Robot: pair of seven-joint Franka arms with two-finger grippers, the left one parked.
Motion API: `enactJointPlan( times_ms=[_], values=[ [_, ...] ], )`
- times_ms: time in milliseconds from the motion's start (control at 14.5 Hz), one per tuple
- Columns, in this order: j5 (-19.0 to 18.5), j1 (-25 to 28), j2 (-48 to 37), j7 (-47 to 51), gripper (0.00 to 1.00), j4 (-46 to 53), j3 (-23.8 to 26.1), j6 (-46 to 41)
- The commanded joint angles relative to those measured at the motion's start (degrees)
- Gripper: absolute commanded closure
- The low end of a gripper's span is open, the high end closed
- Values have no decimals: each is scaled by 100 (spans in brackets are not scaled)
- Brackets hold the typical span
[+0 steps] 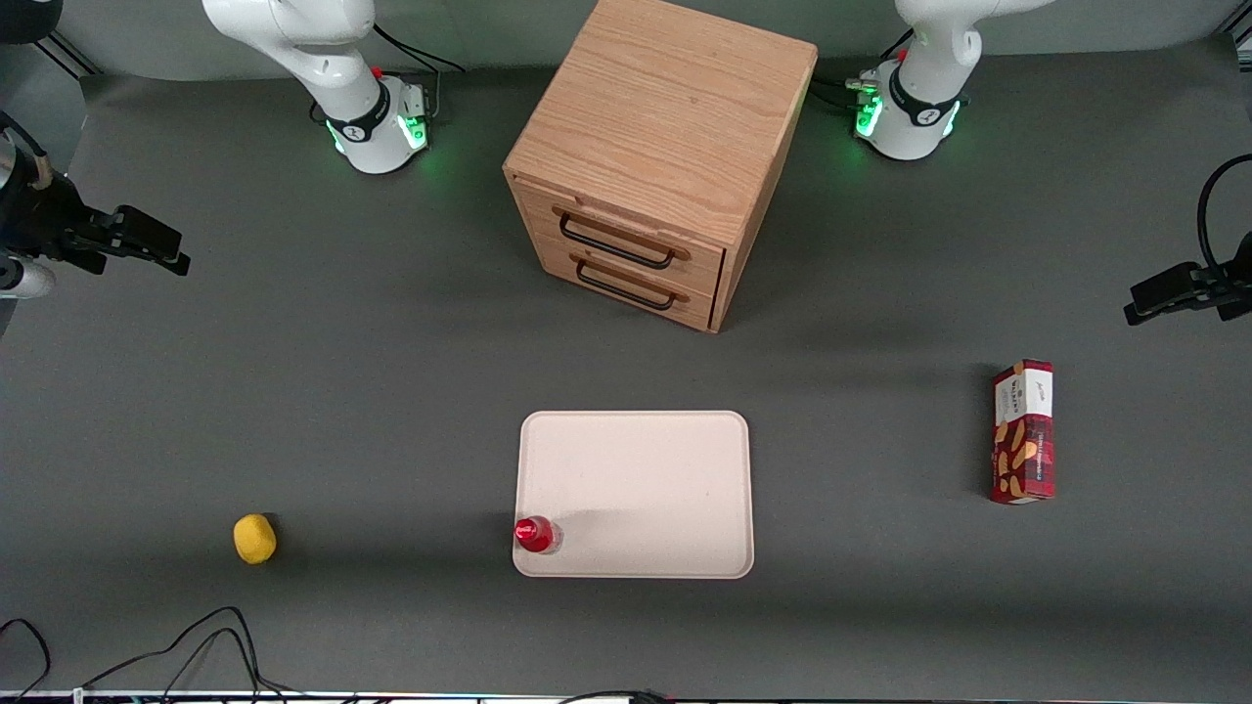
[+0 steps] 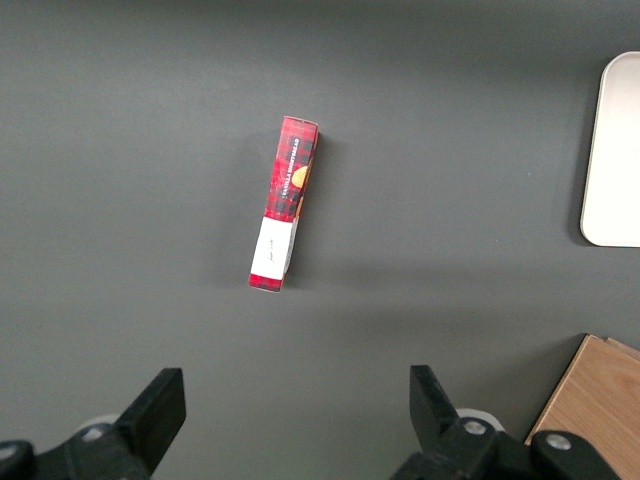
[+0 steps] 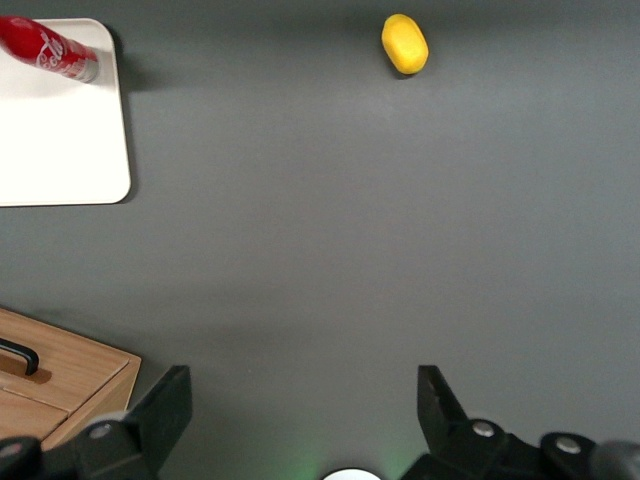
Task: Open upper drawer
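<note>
Hovering at the working arm's edge of the tabletop, the gripper [image 1: 147,244] is holding its jaws spread and grasping nothing, well apart from the cabinet [image 1: 665,137]. The upper drawer [image 1: 626,235] is sitting shut, its black handle [image 1: 616,244] running level across the front, which is facing the front camera's edge. Reaching it, by this reading, is calling for a sideways sweep toward the tabletop's middle.

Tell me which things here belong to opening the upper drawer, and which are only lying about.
For the job:
- upper drawer, shut, with its black handle
- hand, open, high over bare table well away from the cabinet

Lying about:
- lower drawer
- tray
- red bottle on the tray
- lemon
- snack box
</note>
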Motion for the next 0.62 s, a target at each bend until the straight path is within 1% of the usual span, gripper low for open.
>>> enactJointPlan(
  times_ms=[0, 277, 484, 553],
  values=[
    [308, -40, 67, -18, 0, 117, 245, 6],
    [379, -40, 295, -36, 0, 320, 948, 14],
    [379, -5, 646, -36, 0, 643, 1537, 23],
    [379, 4, 743, -36, 0, 680, 1808, 32]
  ],
)
